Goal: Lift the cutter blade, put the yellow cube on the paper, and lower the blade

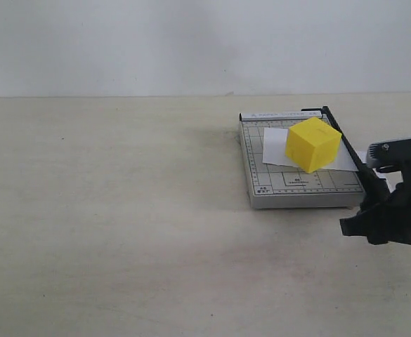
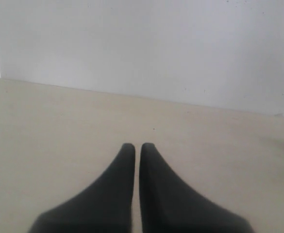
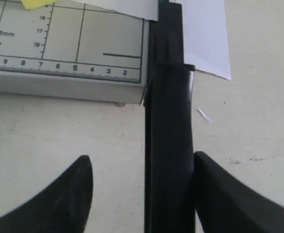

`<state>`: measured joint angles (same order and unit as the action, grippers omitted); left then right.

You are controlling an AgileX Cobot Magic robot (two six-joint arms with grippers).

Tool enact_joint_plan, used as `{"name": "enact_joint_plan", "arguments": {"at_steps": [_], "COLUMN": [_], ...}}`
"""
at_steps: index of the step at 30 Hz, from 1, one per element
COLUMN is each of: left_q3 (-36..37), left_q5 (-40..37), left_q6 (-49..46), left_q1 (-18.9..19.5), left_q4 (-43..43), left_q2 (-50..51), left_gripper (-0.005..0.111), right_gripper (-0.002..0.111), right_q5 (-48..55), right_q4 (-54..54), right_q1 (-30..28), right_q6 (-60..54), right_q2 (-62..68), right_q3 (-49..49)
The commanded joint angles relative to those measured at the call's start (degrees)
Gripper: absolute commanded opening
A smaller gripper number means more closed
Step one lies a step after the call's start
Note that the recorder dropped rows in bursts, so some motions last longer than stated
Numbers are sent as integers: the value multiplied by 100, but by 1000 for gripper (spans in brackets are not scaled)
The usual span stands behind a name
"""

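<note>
One yellow cube (image 1: 312, 144) on the paper (image 1: 275, 149); right gripper (image 3: 142, 158) spread, left gripper (image 2: 137, 145) closed.

A plain robot lab bench, we reckon.
We see a pale tabletop (image 1: 121, 232), a blank white wall (image 1: 191, 42) and a robot's right gripper (image 3: 142, 156).

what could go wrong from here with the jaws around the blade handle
The right gripper straddles the cutter blade handle, one jaw seemingly against it; retreating sideways could drag the blade or shift the cutter. The yellow cube sits near the blade, so a jolt might nudge it off the paper.
</note>
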<state>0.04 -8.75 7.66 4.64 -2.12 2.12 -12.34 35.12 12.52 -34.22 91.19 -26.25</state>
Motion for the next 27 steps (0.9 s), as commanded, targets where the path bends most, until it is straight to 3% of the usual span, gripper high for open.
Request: {"name": "enact_joint_plan", "arguments": {"at_steps": [1,8,13,15,18,22,27], "left_q3": [-4,-4,-4,-4,-4,-4,-4], "left_q5": [44,-63,-63,-65,-160,-495,-763], "left_q6": [-664,-766,-766,-799,-799,-799,-799], "left_q1": [14,14,14,14,14,14,14], "left_q4": [727,881,881,881,881,848,835], "left_q2": [0,0,0,0,0,-118,-212], "left_gripper": [5,5,5,5,5,5,5], "right_gripper": [59,59,58,44,4,0,-1], "right_q5": [183,477,1141,1483,1905,2181,2303], "right_q4": [-55,40,75,75,75,-9,-9], "right_q1": [3,3,3,3,3,3,3], "right_q6": [-21,-21,-21,45,236,-295,-871], "right_q2": [-171,-1583,-3407,-4144,-5297,-6805,-7780], "right_q3": [-17,-17,-17,-17,-17,-4,398]}}
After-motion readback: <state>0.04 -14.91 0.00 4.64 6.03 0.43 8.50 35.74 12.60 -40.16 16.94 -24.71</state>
